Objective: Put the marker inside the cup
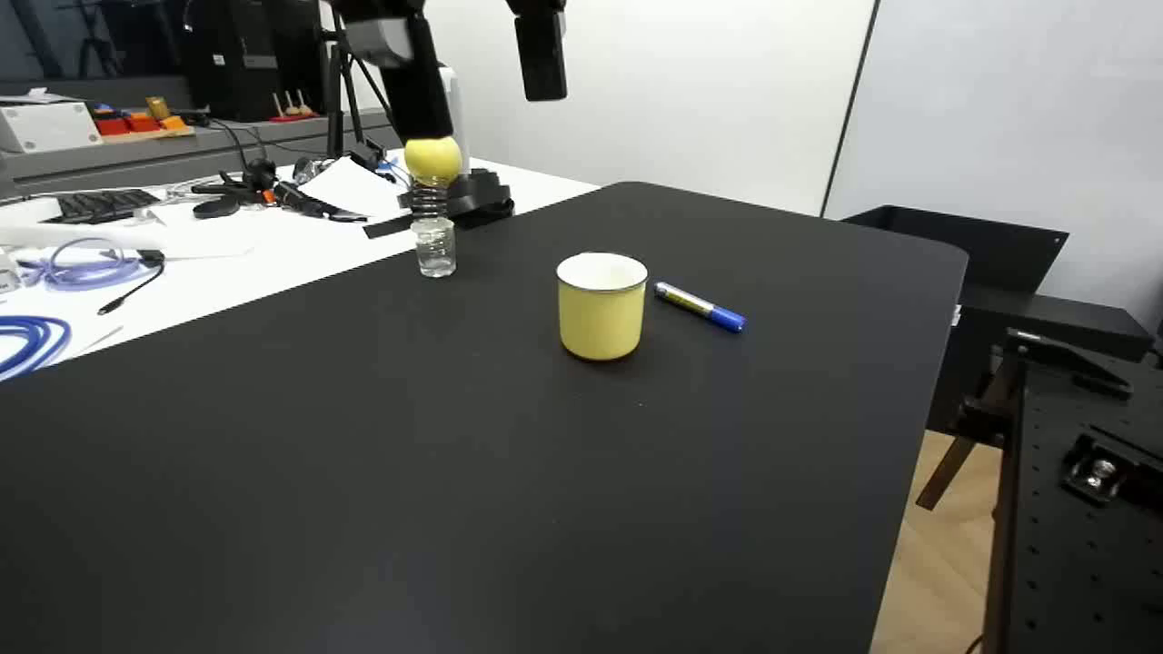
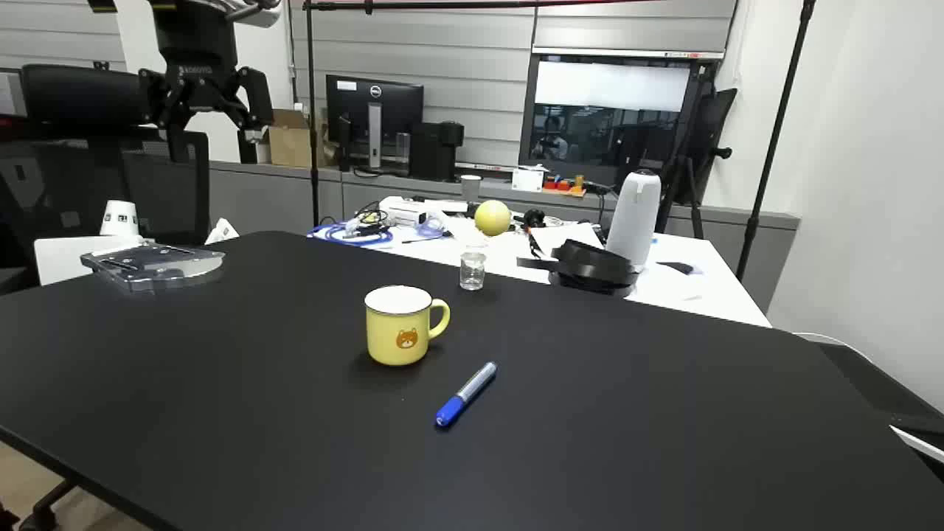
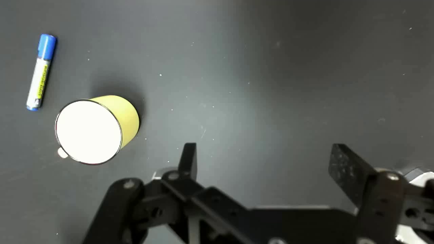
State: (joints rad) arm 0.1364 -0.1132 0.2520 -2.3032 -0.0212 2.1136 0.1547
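Wrist view: the gripper (image 3: 265, 156) is wide, with nothing between its jaws, well above the table (image 3: 237, 84). Off to its side the cup (image 3: 96, 130) stands upright, and beyond that the marker (image 3: 41, 72) lies flat on the table, near the cup but apart from it. The step in hand seems to be the approach; the next move calls for passing the cup, squaring the jaws across the marker, then lowering.
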